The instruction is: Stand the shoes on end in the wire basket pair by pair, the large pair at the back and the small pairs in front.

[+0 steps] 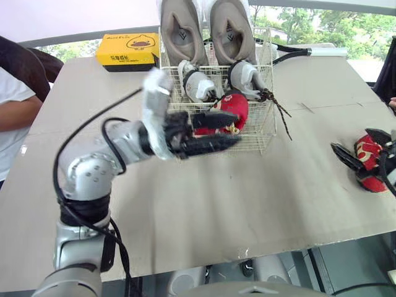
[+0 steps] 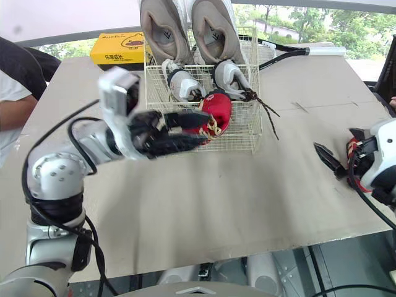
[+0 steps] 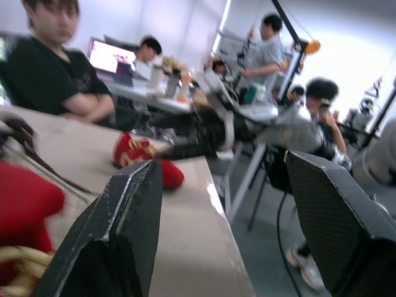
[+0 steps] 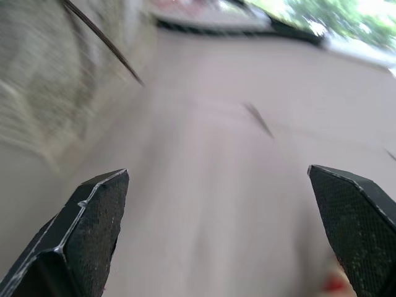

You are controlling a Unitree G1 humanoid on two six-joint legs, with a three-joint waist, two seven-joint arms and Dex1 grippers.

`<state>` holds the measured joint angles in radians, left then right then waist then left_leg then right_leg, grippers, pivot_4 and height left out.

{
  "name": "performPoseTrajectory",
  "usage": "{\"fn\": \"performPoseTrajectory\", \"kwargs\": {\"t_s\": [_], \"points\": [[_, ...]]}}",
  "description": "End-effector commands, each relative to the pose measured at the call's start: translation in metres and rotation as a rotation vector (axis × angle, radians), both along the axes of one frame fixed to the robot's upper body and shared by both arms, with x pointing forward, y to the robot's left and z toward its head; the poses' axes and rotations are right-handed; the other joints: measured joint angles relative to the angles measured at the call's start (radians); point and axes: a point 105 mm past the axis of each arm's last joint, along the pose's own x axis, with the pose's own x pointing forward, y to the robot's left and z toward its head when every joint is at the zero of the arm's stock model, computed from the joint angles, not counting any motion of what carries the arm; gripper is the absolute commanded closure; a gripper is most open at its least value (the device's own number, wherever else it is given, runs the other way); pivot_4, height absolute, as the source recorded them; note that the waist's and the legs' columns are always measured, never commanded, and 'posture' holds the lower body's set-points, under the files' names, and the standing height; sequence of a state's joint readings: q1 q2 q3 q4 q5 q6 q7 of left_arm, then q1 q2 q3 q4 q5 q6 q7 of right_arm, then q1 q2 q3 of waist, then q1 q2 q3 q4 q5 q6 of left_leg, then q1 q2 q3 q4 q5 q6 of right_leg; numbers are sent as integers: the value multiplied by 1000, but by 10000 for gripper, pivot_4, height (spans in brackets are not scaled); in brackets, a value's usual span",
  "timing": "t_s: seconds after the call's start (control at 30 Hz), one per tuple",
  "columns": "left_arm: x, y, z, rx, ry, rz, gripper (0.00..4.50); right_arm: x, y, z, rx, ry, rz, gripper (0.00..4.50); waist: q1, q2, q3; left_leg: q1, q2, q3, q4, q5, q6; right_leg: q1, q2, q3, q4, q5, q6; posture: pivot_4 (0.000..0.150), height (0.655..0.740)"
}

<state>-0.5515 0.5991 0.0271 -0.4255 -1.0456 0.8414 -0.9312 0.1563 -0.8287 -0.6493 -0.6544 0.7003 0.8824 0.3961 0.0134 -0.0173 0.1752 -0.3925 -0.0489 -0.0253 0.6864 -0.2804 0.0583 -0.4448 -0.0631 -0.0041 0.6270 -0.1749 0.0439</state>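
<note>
One red shoe (image 1: 371, 164) lies loose on the right side of the table (image 1: 216, 210), well apart from the wire basket (image 1: 263, 133). Its twin (image 1: 235, 106) stands in the basket's front beside the grey pair (image 1: 198, 83), with the big beige pair (image 1: 182, 28) behind. The right gripper (image 1: 352, 143) is nearer by far, fingers spread wide right at the shoe, which seems to point away from the robot. Touching? Can't tell tbh. The left gripper (image 1: 219, 131) hangs spread and empty at the basket's front wall.
</note>
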Motion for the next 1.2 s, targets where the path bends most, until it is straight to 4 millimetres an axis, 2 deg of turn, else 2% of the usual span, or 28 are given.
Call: {"fn": "performPoseTrajectory", "kwargs": {"t_s": [0.03,0.13,0.3,0.47,0.57,0.67,0.77,0.87,0.9,0.93,1.0,1.07,1.2], "points": [[-12,-7,-13,87,-127,-36,10620,-10,-31,2,-127,73,-161,0,1,0,0,1,0,1,0,0,0,1,0,1,0,-2,-3,1500,7400],[-23,-6,-23,135,-154,-96,10620,-12,-52,-8,-44,215,-257,0,0,0,0,2,0,2,2,-2,4,2,1,1,-1,-2,-4,1500,7400],[-27,-5,-27,151,-199,-110,10620,-1,-83,-12,51,348,-343,0,0,0,0,11,0,4,2,-4,8,11,1,0,-2,-3,-4,1500,7400],[-30,-10,-28,126,-191,-96,10620,29,-111,-30,138,417,-417,0,-3,-1,0,13,1,7,2,-5,10,13,3,1,-3,-2,-3,1500,7400],[-32,-12,-28,125,-187,-87,10620,46,-124,-47,122,466,-441,0,-3,0,0,12,1,9,2,-5,11,13,3,2,-4,-2,-3,1500,7400],[-29,-12,-27,127,-185,-54,9312,57,-127,-57,106,507,-434,8809,-3,1,0,12,1,10,2,-6,11,12,3,2,-4,-2,-3,1500,7400],[-28,-12,-27,123,-175,-26,9312,62,-127,-64,85,538,-427,23569,-2,0,0,12,1,10,2,-5,11,12,3,2,-5,-1,0,1500,7400],[-28,-13,-26,112,-158,-10,9312,64,-122,-60,70,526,-381,38057,1,0,0,12,0,10,2,-6,12,13,0,2,-7,-1,0,1500,7400],[-28,-13,-27,111,-151,-9,9312,64,-119,-57,67,515,-366,42176,0,-1,0,12,0,10,3,-6,12,13,0,3,-7,-1,0,1500,7400],[-28,-13,-27,110,-147,-6,9312,65,-117,-54,67,496,-360,44455,0,-1,0,12,0,10,3,-6,12,13,-1,3,-7,-1,0,1500,7400],[-27,-12,-27,110,-145,0,9312,65,-113,-43,71,424,-346,44455,0,-1,0,12,0,10,3,-6,12,13,-1,3,-7,-1,0,1500,7400],[-26,-10,-26,105,-144,6,9312,65,-99,-20,102,306,-290,44455,0,0,0,12,1,10,3,-6,12,13,-1,4,-7,0,1,1500,7400],[-22,-5,-19,64,-115,34,9312,53,-26,59,298,-118,-8,44455,-9,2,1,11,2,9,1,-6,11,11,0,6,-6,0,2,1500,7400]]}}
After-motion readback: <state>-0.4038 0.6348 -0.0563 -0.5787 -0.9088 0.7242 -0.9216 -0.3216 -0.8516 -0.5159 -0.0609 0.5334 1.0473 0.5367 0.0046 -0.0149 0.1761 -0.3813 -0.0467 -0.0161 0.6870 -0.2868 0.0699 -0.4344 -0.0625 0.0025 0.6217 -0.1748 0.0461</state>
